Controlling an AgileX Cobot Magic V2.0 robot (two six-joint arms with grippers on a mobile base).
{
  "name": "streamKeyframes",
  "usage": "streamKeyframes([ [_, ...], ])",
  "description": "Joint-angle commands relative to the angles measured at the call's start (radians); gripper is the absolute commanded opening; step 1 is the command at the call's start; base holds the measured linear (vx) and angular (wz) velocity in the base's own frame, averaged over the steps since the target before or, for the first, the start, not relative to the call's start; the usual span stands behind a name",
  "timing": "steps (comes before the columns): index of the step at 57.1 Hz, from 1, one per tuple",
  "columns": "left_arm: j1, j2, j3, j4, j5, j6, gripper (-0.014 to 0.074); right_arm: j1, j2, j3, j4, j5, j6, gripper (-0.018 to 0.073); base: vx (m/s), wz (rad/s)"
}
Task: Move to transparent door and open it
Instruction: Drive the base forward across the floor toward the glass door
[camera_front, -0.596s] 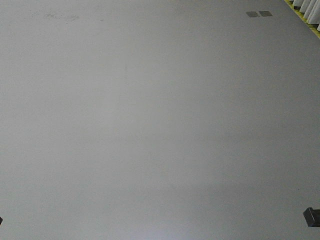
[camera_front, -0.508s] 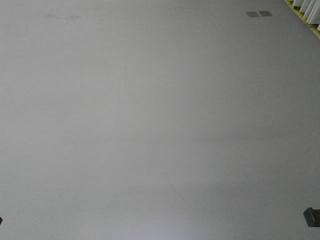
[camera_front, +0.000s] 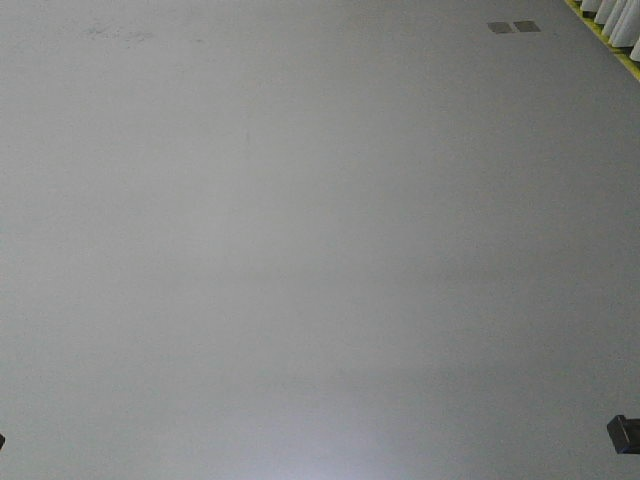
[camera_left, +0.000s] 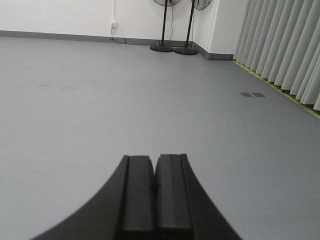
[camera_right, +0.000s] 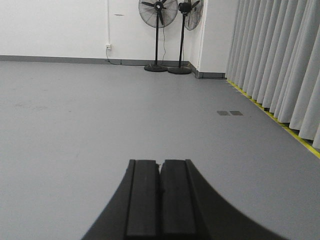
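Bare grey floor (camera_front: 300, 250), floor plates (camera_front: 513, 26) slid slightly left in frame so we're rolling, no transparent door yet, left gripper (camera_left: 155, 186) and right gripper (camera_right: 160, 186) both clenched empty.

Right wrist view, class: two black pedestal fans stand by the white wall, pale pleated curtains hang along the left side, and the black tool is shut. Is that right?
No. The right wrist view shows the pale pleated curtains hanging along the right side, not the left. The two black pedestal fans stand by the white wall, and the black right tool is shut.
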Motion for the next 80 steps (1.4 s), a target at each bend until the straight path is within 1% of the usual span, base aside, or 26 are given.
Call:
streamKeyframes([
  [1,-0.004,-0.014,0.015,-0.01,-0.077,-0.002,-0.0003,-0.006,-0.016,0.004,-0.01,-0.087,-0.006,-0.0001,0.01,-0.04],
  [20,-0.004,-0.014,0.015,-0.01,-0.077,-0.002,-0.0003,-0.006,-0.016,0.004,-0.009,-0.087,-0.006,-0.0001,0.06,-0.05],
  [41,-0.004,-0.014,0.015,-0.01,-0.077,-0.002,-0.0003,-0.006,-0.016,0.004,-0.009,-0.087,-0.006,-0.0001,0.19,0.08],
  [58,-0.004,-0.014,0.015,-0.01,-0.077,-0.002,-0.0003,-0.006,-0.016,0.004,-0.009,-0.087,-0.006,-0.0001,0.35,0.09],
  [80,-0.004,-0.014,0.015,-0.01,-0.077,-0.002,-0.0003,-0.006,-0.016,0.004,-0.009,-0.087,-0.006,-0.0001,0.47,0.2],
])
